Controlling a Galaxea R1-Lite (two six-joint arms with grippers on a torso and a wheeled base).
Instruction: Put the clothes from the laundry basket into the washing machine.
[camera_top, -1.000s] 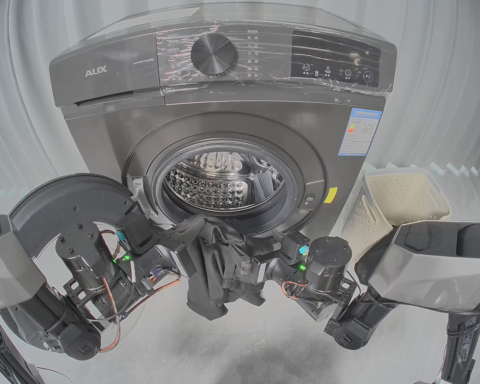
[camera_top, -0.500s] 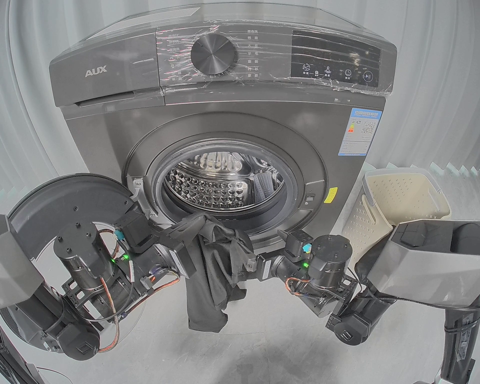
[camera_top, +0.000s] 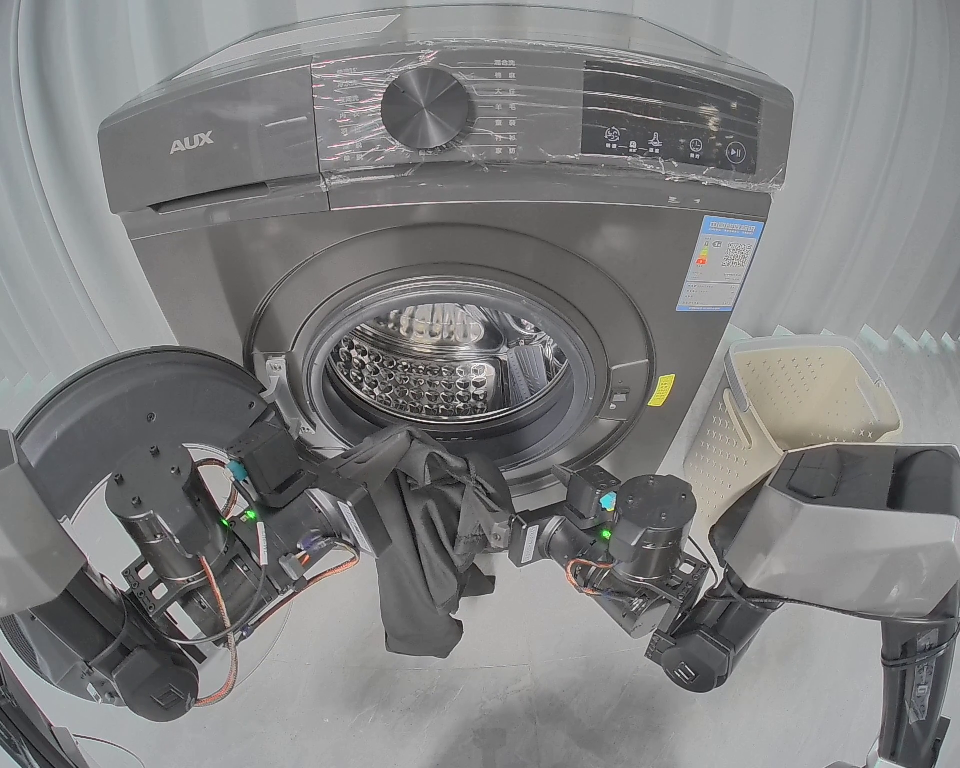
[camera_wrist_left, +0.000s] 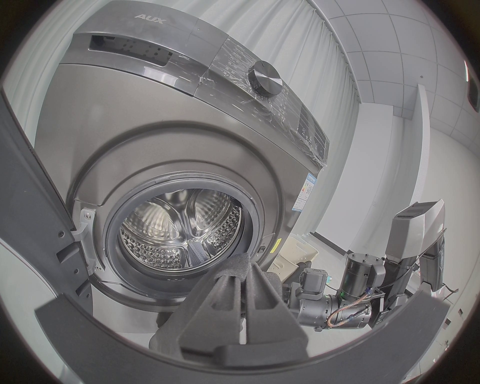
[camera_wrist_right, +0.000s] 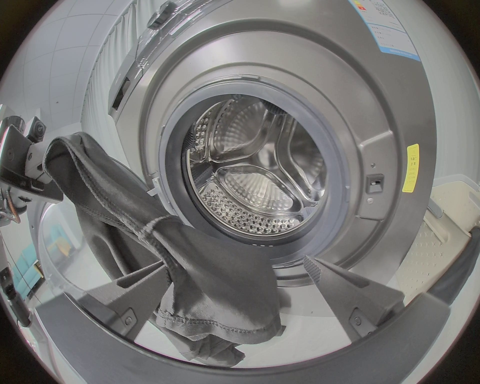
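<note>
A dark grey garment (camera_top: 420, 550) hangs in front of the washing machine (camera_top: 450, 220), just below its open drum (camera_top: 440, 370). My left gripper (camera_top: 380, 462) is shut on the garment's upper edge; in the left wrist view its fingers (camera_wrist_left: 225, 310) are pressed together with cloth (camera_wrist_left: 165, 332) beneath them. To the garment's right, my right gripper (camera_top: 495, 528) is open. In the right wrist view the garment (camera_wrist_right: 200, 270) drapes over one finger (camera_wrist_right: 135, 295), and the other finger (camera_wrist_right: 350, 295) stands bare. The drum (camera_wrist_right: 250, 180) looks empty.
The round door (camera_top: 130, 400) is swung open to the left, behind my left arm. A cream laundry basket (camera_top: 800, 390) stands on the floor to the right of the machine, partly behind my right arm. Bare grey floor (camera_top: 520, 690) lies below the garment.
My right gripper has stayed open and barely moved. The garment now hangs lower and straighter from my left gripper, which has stayed in place.
</note>
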